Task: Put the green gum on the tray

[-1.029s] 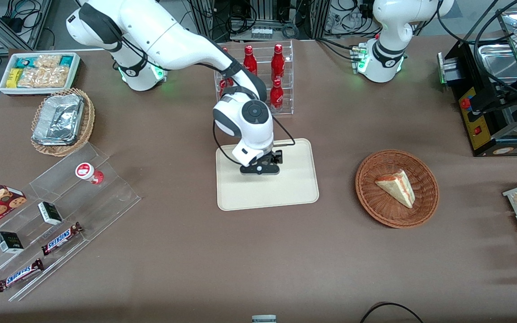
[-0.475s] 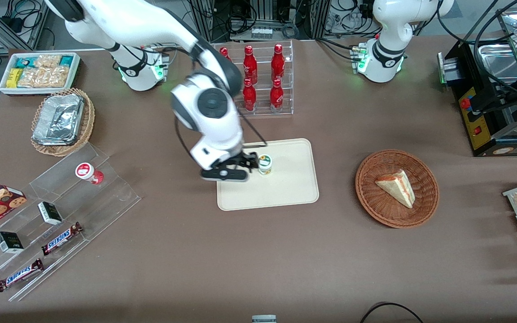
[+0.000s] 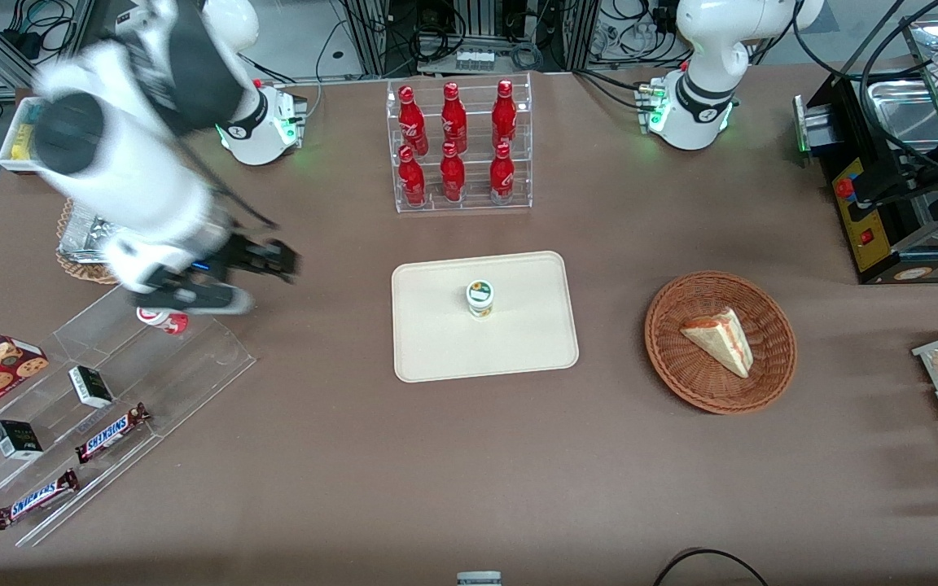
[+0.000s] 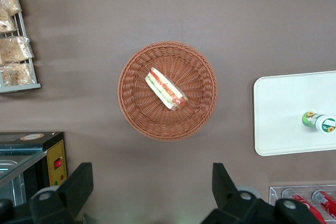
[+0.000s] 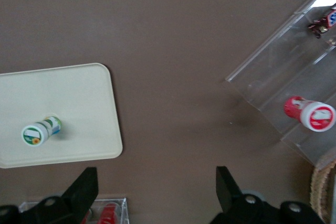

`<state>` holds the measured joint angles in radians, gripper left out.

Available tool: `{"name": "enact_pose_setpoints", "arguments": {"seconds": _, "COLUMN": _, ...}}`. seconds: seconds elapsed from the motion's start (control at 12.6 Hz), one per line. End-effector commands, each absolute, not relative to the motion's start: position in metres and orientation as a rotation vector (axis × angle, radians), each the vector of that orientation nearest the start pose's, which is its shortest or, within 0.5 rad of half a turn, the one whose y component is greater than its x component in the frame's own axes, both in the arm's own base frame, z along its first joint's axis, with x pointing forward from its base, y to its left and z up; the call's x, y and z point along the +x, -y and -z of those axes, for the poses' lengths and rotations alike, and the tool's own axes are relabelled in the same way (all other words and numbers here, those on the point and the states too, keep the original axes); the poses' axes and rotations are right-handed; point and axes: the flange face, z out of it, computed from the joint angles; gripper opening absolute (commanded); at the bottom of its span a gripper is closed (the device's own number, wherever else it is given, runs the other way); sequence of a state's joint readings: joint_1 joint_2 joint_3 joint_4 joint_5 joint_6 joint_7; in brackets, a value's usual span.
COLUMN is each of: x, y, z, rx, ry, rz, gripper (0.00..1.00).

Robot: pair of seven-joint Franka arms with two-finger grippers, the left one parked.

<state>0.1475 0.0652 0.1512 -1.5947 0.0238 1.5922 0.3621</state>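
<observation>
Now — green gum upright on tray | gripper spread wide, empty, above bare table beside red-lidded canister | risk: clipping it.

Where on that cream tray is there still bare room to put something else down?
Most of the tray is bare: only the green gum stands near its middle, so all four corners and edges are free. The gripper hangs open away from it, above bare table beside the acrylic display steps holding the red-lidded canister.
</observation>
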Motion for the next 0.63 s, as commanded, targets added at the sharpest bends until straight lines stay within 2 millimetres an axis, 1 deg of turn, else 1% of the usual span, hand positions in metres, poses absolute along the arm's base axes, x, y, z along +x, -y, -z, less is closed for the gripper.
{"name": "enact_pose_setpoints", "arguments": {"seconds": 0.0, "x": 0.519, "y": -0.096, "z": -0.6, "rx": -3.115, "ry": -0.136, "rz": -0.154, "gripper": 1.0}}
{"name": "enact_pose_setpoints", "arguments": {"seconds": 0.08, "x": 0.516, "y": -0.062, "z": -0.607, "rx": -3.11, "ry": -0.111, "rz": -0.156, "gripper": 1.0}}
{"name": "enact_pose_setpoints", "arguments": {"seconds": 0.16, "x": 0.516, "y": -0.033, "z": -0.612, "rx": -3.101, "ry": -0.123, "rz": -0.149, "gripper": 1.0}}
{"name": "enact_pose_setpoints", "arguments": {"seconds": 0.24, "x": 0.514, "y": 0.005, "z": -0.616, "rx": -3.09, "ry": -0.133, "rz": -0.139, "gripper": 1.0}}
{"name": "enact_pose_setpoints", "arguments": {"seconds": 0.32, "x": 0.511, "y": 0.032, "z": -0.617, "rx": -3.08, "ry": -0.09, "rz": -0.141, "gripper": 1.0}}
{"name": "enact_pose_setpoints", "arguments": {"seconds": 0.4, "x": 0.507, "y": 0.053, "z": -0.622, "rx": -3.072, "ry": -0.059, "rz": -0.138, "gripper": 1.0}}
{"name": "enact_pose_setpoints", "arguments": {"seconds": 0.55, "x": 0.502, "y": 0.07, "z": -0.627, "rx": -3.075, "ry": -0.084, "rz": -0.159, "gripper": 1.0}}
